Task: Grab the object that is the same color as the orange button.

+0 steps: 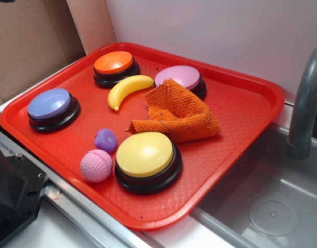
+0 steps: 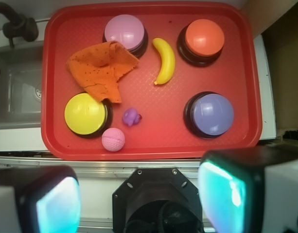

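Orange woven cloth (image 1: 176,114) lies crumpled mid-tray in the exterior view, one corner lapping the pink button (image 1: 180,77) and an edge touching the yellow button (image 1: 146,155); the orange button (image 1: 114,63) sits at the tray's (image 1: 241,103) far corner. From the wrist, the gripper (image 2: 139,204) hangs well back from the cloth (image 2: 101,70), jaws spread and empty, presumably to survey every colour first.

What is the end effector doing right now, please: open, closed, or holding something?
End effector: open and empty, its fingers spread wide, above the near edge of the tray, well clear of the orange cloth.
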Robot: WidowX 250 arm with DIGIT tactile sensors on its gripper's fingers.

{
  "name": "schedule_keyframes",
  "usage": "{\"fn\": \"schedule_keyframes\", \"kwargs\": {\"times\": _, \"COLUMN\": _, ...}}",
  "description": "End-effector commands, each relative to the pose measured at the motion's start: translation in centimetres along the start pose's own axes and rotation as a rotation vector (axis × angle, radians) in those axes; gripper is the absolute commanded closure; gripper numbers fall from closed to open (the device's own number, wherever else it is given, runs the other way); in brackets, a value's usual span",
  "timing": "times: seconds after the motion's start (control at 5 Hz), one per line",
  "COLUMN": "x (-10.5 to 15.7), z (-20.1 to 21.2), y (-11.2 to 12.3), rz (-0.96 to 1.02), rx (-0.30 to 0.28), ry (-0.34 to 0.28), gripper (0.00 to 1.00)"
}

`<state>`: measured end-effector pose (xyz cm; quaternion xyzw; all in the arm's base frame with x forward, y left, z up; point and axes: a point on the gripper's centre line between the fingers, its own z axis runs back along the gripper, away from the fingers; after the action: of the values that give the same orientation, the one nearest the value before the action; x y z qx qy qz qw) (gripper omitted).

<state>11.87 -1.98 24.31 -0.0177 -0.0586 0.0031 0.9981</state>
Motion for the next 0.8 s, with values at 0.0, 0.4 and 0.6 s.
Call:
{"fn": "schedule_keyframes", "kwargs": {"times": 0.0, "x": 0.0, "z": 0.0, "y": 0.0, "rz": 0.0, "rx": 0.0, "ry": 0.0, "gripper": 0.0}}
{"fn": "schedule_keyframes", "kwargs": {"times": 0.4, "x": 6.0, "z": -5.3, "y": -3.4, "rz": 0.008, "rx": 0.044, "ry": -0.024, "gripper": 0.0}}
{"fn": "schedule_keyframes", "kwargs": {"times": 0.6, "x": 9.1, "z": -9.9, "y": -6.0, "rz": -0.039, "rx": 0.077, "ry": -0.019, "gripper": 0.0}}
